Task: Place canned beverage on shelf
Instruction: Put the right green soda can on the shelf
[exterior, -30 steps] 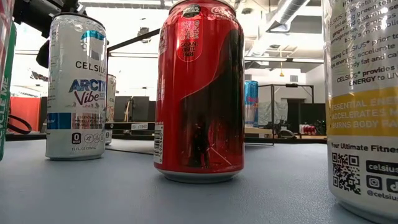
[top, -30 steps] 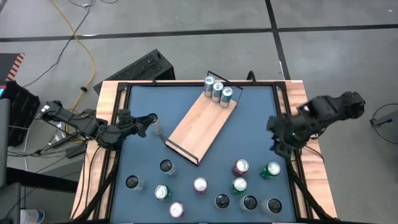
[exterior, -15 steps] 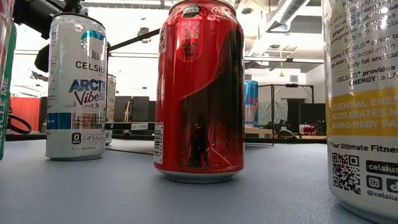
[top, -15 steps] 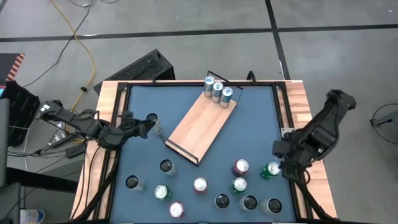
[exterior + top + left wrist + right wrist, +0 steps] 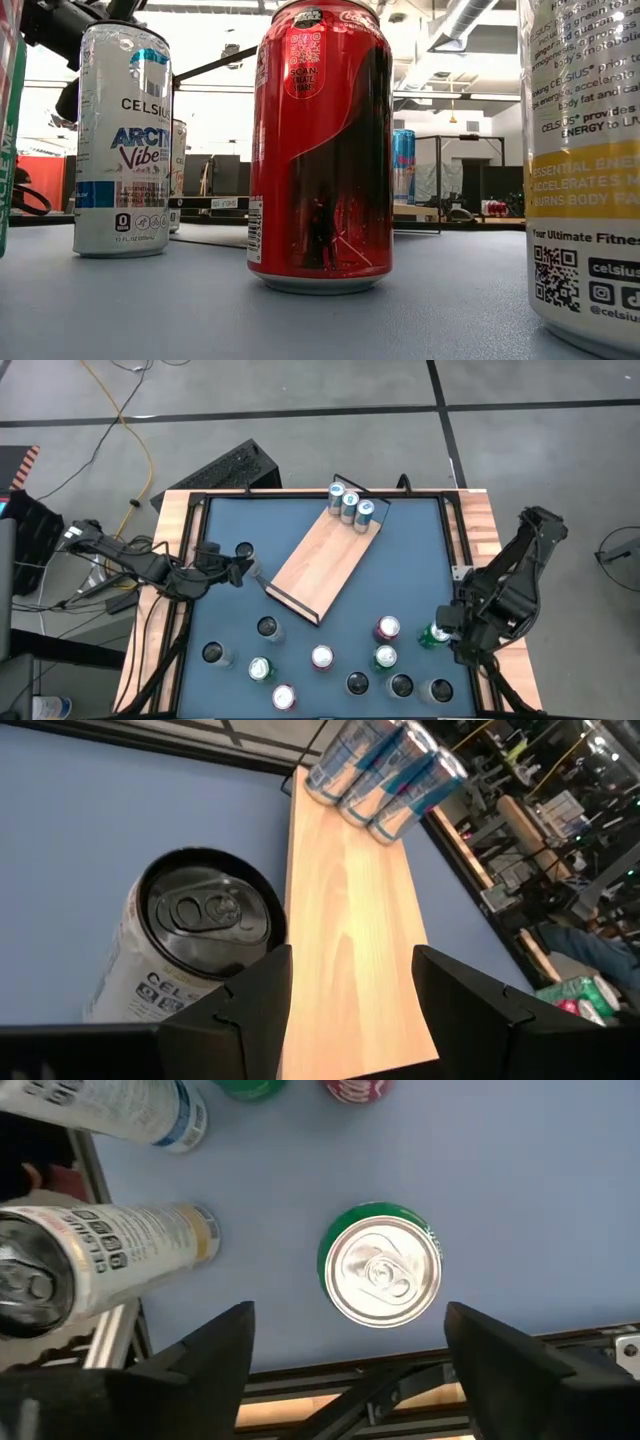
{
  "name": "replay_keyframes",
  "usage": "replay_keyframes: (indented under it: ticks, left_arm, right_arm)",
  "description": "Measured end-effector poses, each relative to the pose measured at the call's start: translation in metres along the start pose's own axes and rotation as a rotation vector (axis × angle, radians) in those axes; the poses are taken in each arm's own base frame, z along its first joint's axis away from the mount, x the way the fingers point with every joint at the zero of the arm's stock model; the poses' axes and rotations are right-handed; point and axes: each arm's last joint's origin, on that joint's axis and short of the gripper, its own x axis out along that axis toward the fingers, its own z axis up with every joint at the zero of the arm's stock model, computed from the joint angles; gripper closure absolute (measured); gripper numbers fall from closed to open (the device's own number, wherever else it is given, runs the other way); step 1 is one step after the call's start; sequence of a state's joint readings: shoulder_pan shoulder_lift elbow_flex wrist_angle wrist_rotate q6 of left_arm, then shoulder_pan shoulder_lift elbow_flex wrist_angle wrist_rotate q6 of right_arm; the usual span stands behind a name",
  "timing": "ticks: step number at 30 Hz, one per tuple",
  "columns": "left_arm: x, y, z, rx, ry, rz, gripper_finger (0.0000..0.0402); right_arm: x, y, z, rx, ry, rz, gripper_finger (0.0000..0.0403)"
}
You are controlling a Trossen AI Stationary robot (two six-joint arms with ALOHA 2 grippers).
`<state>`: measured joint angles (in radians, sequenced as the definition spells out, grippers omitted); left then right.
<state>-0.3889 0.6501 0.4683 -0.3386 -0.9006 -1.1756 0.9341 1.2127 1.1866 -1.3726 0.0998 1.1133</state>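
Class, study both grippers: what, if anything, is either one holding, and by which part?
Nothing is held. The right gripper hovers open above the green can; the left gripper, also open, stands beside a white can.

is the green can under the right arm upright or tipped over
Upright. The right wrist view looks straight down on the green can, its round lid and pull tab facing up, standing free on the blue tabletop.

Three cans [image 5: 349, 504] on the shelf [image 5: 325, 565] — right hand [image 5: 447, 630] over a green can [image 5: 436, 632]
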Motion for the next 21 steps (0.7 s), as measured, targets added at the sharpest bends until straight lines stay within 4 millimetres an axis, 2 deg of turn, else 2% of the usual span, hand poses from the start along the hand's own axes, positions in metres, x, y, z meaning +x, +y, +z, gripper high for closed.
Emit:
replay_keyframes:
  ticks: [11,14,21]
  left_arm:
    - [0.001,0.0,-0.001,-0.009,0.004,0.002,0.0207]
    - [0.001,0.0,-0.001,-0.007,0.004,0.003,0.0207]
    - [0.001,0.0,-0.001,-0.011,0.003,0.003,0.0207]
  right_arm:
    - [0.017,-0.002,0.012,-0.06,0.025,-0.075,0.0076]
    - [0.026,-0.005,0.01,-0.178,0.04,-0.11,0.0076]
    - [0.029,-0.009,0.007,-0.532,0.084,-0.135,0.0076]
